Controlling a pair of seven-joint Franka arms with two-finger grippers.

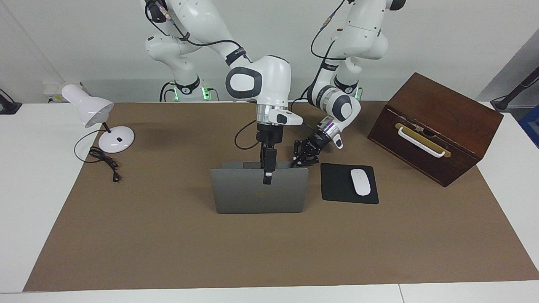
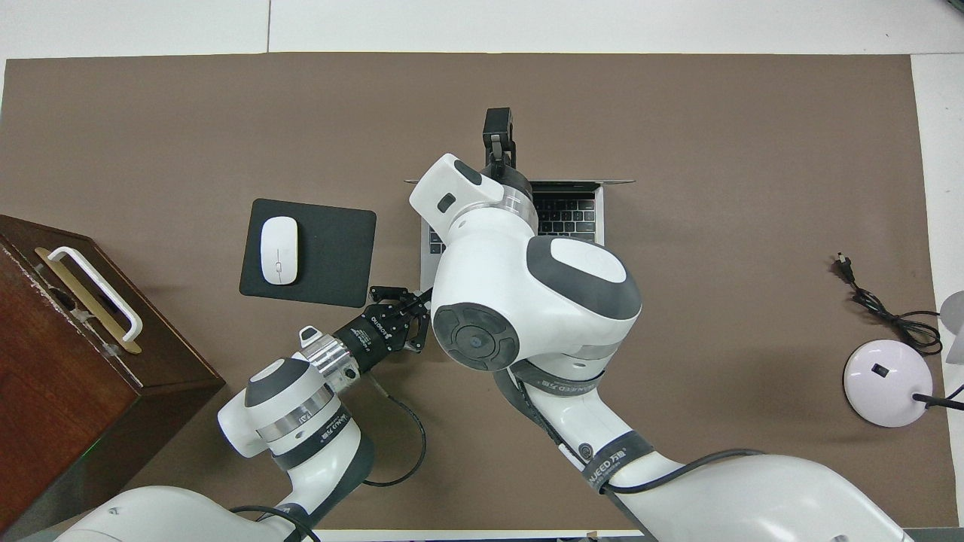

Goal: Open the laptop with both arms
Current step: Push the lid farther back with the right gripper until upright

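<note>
The laptop (image 1: pixel 259 191) stood open mid-table (image 1: pixel 168 252) beside the mouse pad (image 1: pixel 348 184), its keyboard largely hidden under the right arm, whose hand (image 1: pixel 268 176) pinched the lid's top edge, while the left hand (image 1: pixel 304 156) gripped the base corner.

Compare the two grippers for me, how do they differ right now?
The right gripper slants down over the top edge of the laptop lid, which stands raised; the left gripper comes in slanted and low, at the laptop's base corner beside the mouse pad. The right arm's wrist sits high above the keyboard; the left arm's stays near the table. Both are black and at the laptop.
</note>
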